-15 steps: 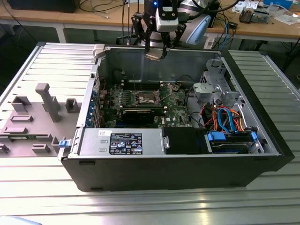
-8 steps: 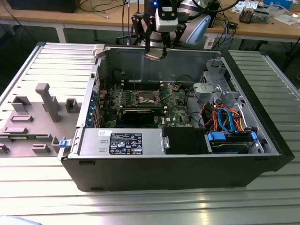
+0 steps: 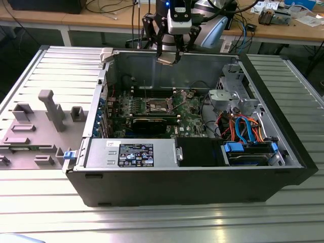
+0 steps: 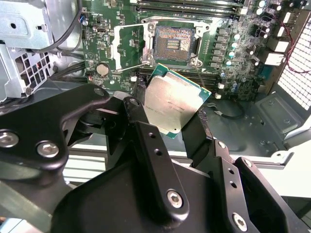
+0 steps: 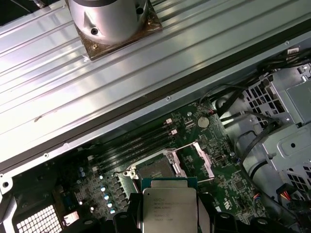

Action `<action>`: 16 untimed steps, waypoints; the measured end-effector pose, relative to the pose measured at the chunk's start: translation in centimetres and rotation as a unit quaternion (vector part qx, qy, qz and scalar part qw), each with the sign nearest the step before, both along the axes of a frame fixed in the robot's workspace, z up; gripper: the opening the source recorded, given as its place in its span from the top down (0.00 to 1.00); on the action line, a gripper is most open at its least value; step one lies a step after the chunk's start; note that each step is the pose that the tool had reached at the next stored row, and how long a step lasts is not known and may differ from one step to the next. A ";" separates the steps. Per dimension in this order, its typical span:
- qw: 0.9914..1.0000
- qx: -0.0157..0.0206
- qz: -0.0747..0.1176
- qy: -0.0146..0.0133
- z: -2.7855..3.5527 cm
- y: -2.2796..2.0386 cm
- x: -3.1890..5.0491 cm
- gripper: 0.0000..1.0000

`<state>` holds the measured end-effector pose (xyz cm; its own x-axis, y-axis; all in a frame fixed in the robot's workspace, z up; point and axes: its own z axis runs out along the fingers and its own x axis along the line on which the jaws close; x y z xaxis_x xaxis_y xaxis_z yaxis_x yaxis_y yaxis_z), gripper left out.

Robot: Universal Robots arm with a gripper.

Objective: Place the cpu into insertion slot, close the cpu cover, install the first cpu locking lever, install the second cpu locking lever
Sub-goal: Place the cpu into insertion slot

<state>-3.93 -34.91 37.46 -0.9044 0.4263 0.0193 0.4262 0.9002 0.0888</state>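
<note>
My gripper [image 3: 168, 55] hangs above the open computer case near its far wall, shut on the cpu [image 3: 167, 60]. In both wrist views the cpu [image 4: 175, 104] [image 5: 169, 206] shows its silver-grey top and green edge, clamped between the black fingers [image 4: 141, 124]. It is held in the air, tilted, well above the green board. The insertion slot [image 4: 173, 43] [image 5: 155, 171] [image 3: 157, 105] lies open with its dark contact field bare. The cpu cover [image 4: 127, 46] [image 5: 201, 156] stands swung up beside the slot. A thin wire locking lever [image 4: 132, 68] sticks out at the slot's corner.
A long black graphics card [image 3: 152, 124] crosses the board in front of the slot. Memory slots [image 4: 189, 7] run beside the socket. A power supply [image 3: 131, 152], a drive cage [image 3: 230, 96] and coloured cables [image 3: 243, 126] stand in the case. A grey fixture [image 3: 50, 109] sits at the exterior view's left.
</note>
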 end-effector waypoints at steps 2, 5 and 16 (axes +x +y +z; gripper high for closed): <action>1.000 0.000 -0.001 0.000 0.00 0.00 0.00 0.45; 1.000 0.000 -0.003 0.000 -0.01 0.00 0.00 0.45; 1.000 0.000 -0.021 0.000 -0.04 0.00 -0.01 0.45</action>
